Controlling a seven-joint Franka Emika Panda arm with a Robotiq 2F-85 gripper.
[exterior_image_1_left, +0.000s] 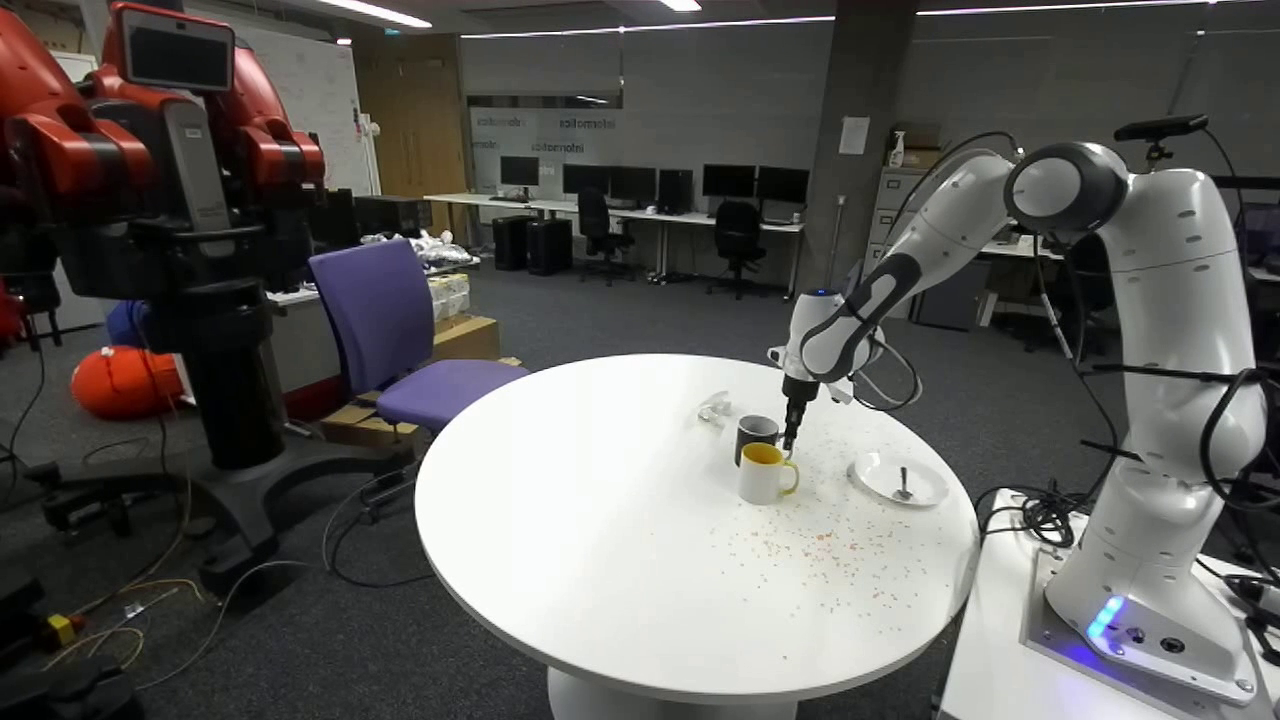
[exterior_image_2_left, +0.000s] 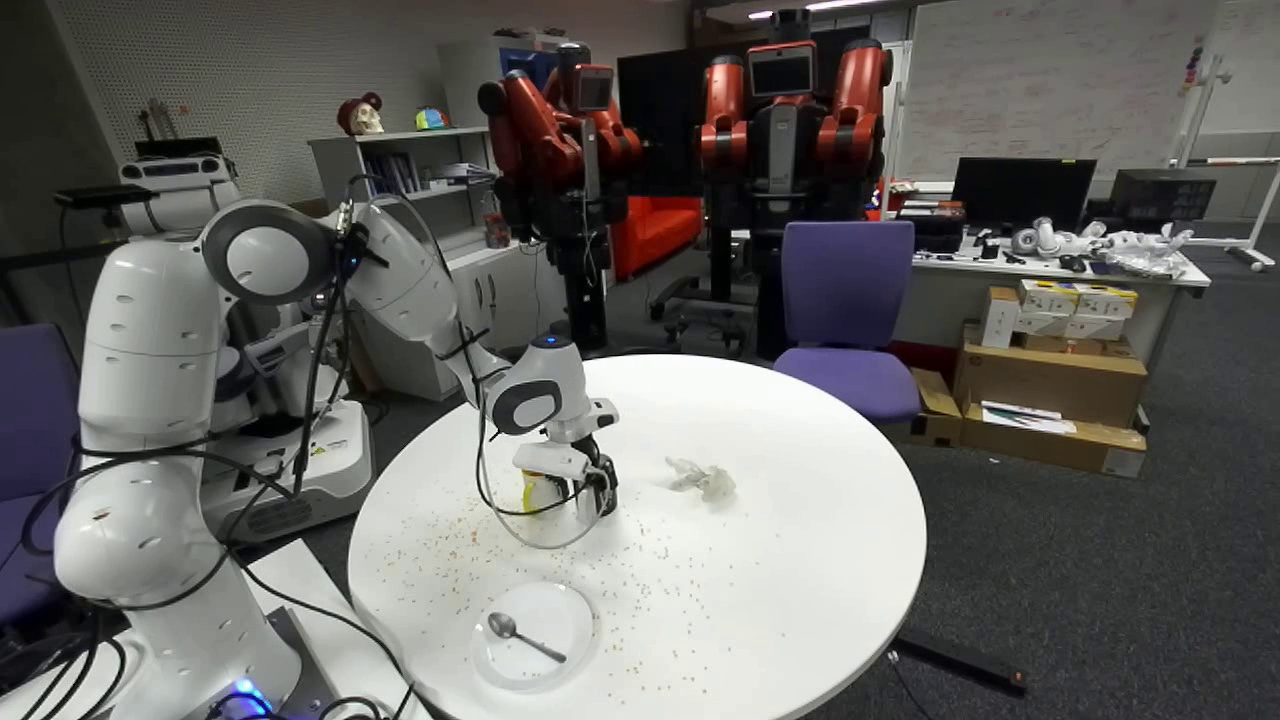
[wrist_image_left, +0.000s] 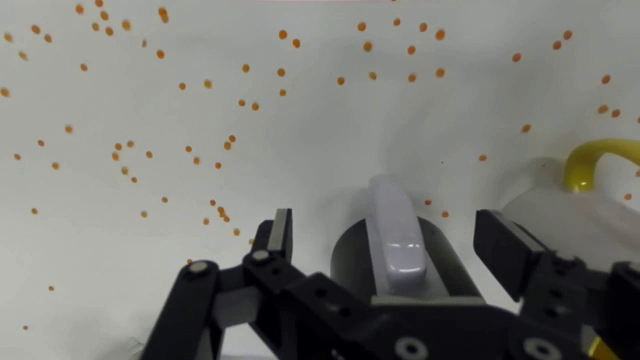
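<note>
Your gripper (wrist_image_left: 384, 230) is at the dark mug (wrist_image_left: 347, 250), with its jaws spread wide. In the wrist view one finger (wrist_image_left: 280, 230) stands at 9 o'clock of the mug's pale handle (wrist_image_left: 397, 225) and one at 3 o'clock, a gap showing on each side. So you have the handle lined up between them, but no grip yet: nothing is pinched, and the mug stands upright on the table (exterior_image_1_left: 560, 500), unlifted.

Take the dark mug as the hub of a dial, 12 pointing away from the camera in an exterior view. The white mug (exterior_image_1_left: 757, 480) stands just beside it at 6 o'clock, upright. That is your tight spot: in the wrist view the 3 o'clock finger overlaps the white mug's outline, and you cannot tell whether they touch. Crumpled plastic (exterior_image_1_left: 714, 408) lies near, toward 11 o'clock. The plate (exterior_image_1_left: 868, 476) sits well apart at about 4 o'clock, a spoon (exterior_image_1_left: 903, 490) in it. Orange bits (exterior_image_1_left: 825, 540) are strewn about, thickest toward 5 o'clock. Past the table's edge, at 10 o'clock, is a purple chair (exterior_image_1_left: 375, 310). In an exterior view your arm (exterior_image_2_left: 400, 285) and gripper hide most of the dark mug.
</note>
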